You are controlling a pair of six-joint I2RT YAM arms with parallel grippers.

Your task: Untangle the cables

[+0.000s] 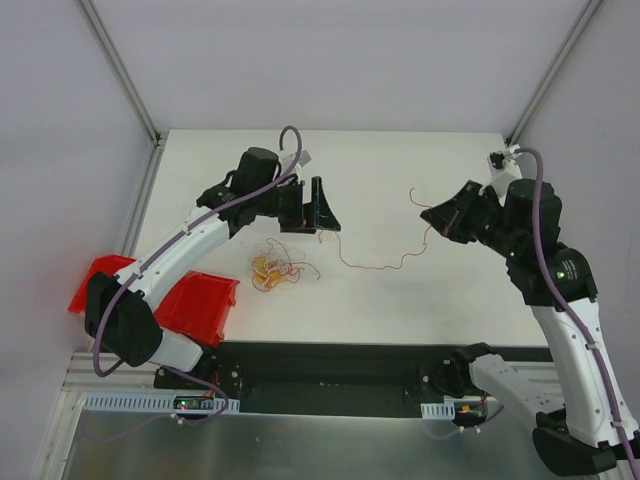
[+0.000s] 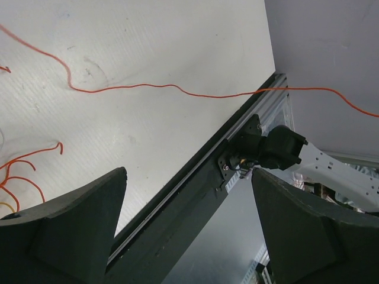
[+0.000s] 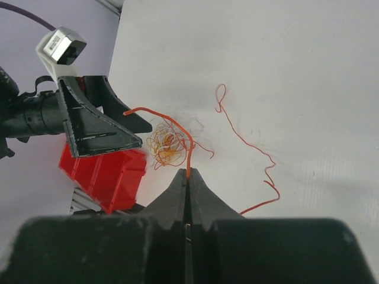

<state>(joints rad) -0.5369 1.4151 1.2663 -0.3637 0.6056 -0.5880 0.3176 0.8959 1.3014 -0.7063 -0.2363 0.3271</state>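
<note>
Clamped on red strand (image 1: 380,268) at right gripper (image 3: 188,173); spread wide at left gripper (image 1: 308,212); won't cinch tangle (image 1: 272,270), left of centre, if tugged.

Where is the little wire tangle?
In the top view the tangle lies left of centre, between the red bin and the left end effector.

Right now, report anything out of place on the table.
One red wire trails loose across the table, away from the tangle, pinched in the right fingers. Nothing looks spilled or damaged.
</note>
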